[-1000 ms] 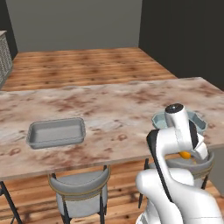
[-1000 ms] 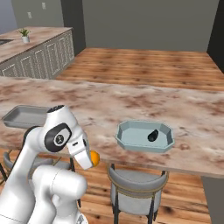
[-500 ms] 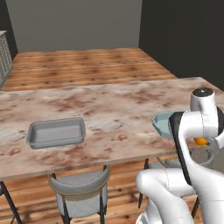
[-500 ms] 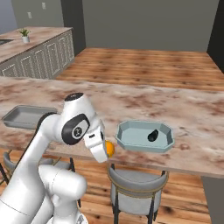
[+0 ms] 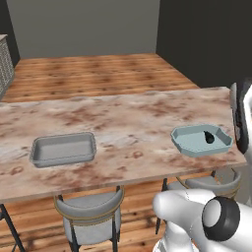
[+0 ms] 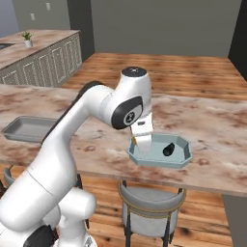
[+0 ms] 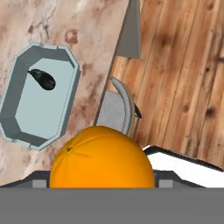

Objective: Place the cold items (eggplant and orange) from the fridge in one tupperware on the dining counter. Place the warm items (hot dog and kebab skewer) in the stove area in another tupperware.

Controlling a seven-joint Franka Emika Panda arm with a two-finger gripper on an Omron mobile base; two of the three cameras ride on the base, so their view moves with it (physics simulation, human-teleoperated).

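Note:
My gripper (image 6: 141, 139) is shut on the orange (image 7: 103, 157), a bright ball that fills the bottom of the hand view. It hangs above the dining counter (image 6: 217, 125) by the near left corner of the pale blue eight-sided tupperware (image 6: 159, 161). A small dark eggplant (image 6: 168, 149) lies inside that tupperware (image 7: 17, 127), and in the hand view the eggplant (image 7: 43, 79) sits up and left of the orange. The left base view has the same tupperware (image 5: 189, 147) and eggplant (image 5: 209, 137) at the counter's right end. The other tupperware, a grey rectangular tray (image 5: 37, 152), stands empty to the left.
Grey stools (image 5: 91, 209) (image 6: 149, 205) are tucked under the counter's front edge (image 7: 105, 100). Wooden floor lies beyond the counter. Cream cabinets with a small plant (image 6: 28, 37) stand at the far left. My arm's upper link (image 5: 241, 118) fills the right edge of the left base view.
The arm has swung right and up with the orange, from low in front of the counter to the blue tupperware's near corner. The trays and the eggplant have not moved.

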